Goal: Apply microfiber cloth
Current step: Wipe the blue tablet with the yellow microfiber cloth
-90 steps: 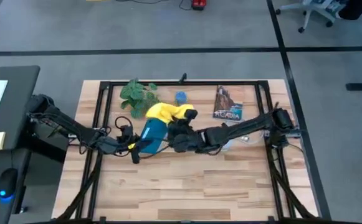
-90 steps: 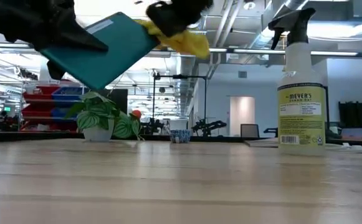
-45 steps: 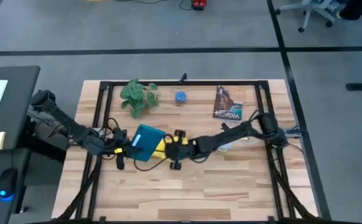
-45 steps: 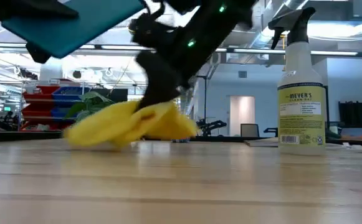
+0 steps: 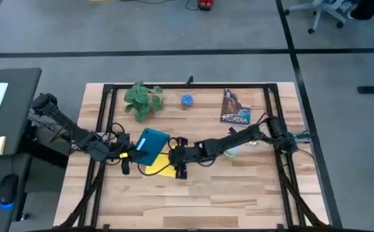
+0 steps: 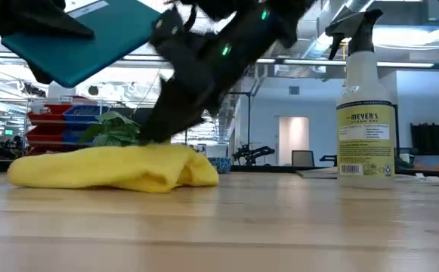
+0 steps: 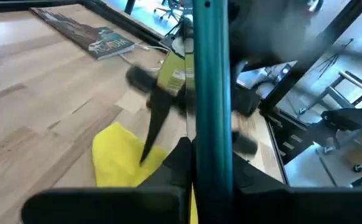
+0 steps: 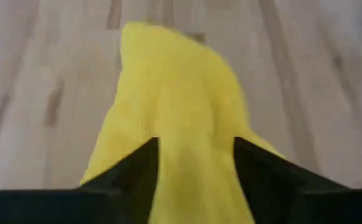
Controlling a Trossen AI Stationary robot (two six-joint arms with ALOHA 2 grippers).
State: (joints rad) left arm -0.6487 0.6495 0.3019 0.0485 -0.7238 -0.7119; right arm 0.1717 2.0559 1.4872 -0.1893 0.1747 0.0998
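surface (image 5: pixel 238 193): bare toward near edge | tablet (image 5: pixel 149 146): clenched in left pincer (image 5: pixel 135 154), tilted above surface, may slip if pushed | cloth (image 5: pixel 161 166): lying mid-surface, partly beneath tablet; right pincer (image 5: pixel 179 161) fingers spread over it, not gripping, so a lift could leave it behind.
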